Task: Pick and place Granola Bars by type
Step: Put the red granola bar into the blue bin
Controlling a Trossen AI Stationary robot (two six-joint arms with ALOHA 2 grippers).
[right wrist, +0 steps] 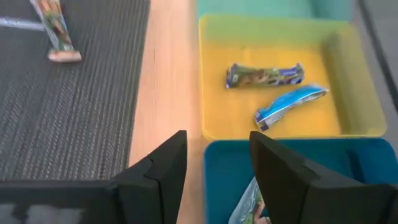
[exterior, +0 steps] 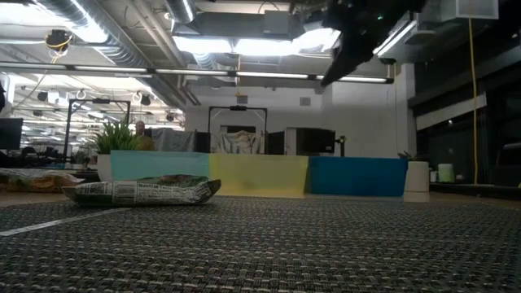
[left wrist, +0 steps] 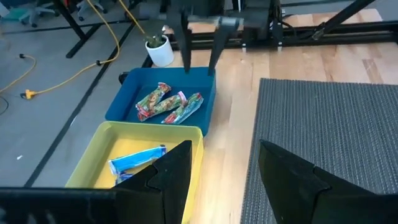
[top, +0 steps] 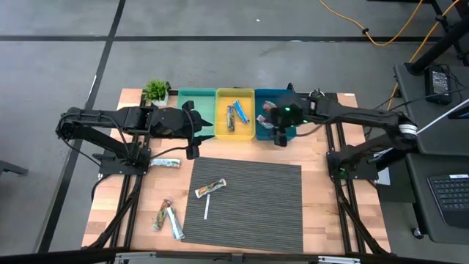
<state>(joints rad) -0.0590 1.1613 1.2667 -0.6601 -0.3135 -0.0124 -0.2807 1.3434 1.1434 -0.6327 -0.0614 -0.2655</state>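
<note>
Granola bars lie in several places. One blue-wrapped bar and one multicoloured bar are in the yellow bin, and multicoloured bars are in the blue bin. One multicoloured bar lies flat on the grey mat, also seen in the low view. One bar lies left of the mat, and two bars lie near the table's near left corner. My left gripper is open and empty by the mat's far left corner. My right gripper is open and empty above the blue bin's near edge.
A teal bin stands left of the yellow one. A small potted plant sits at the far left corner. A thin white stick lies on the grey mat. A small white pot stands right of the blue bin.
</note>
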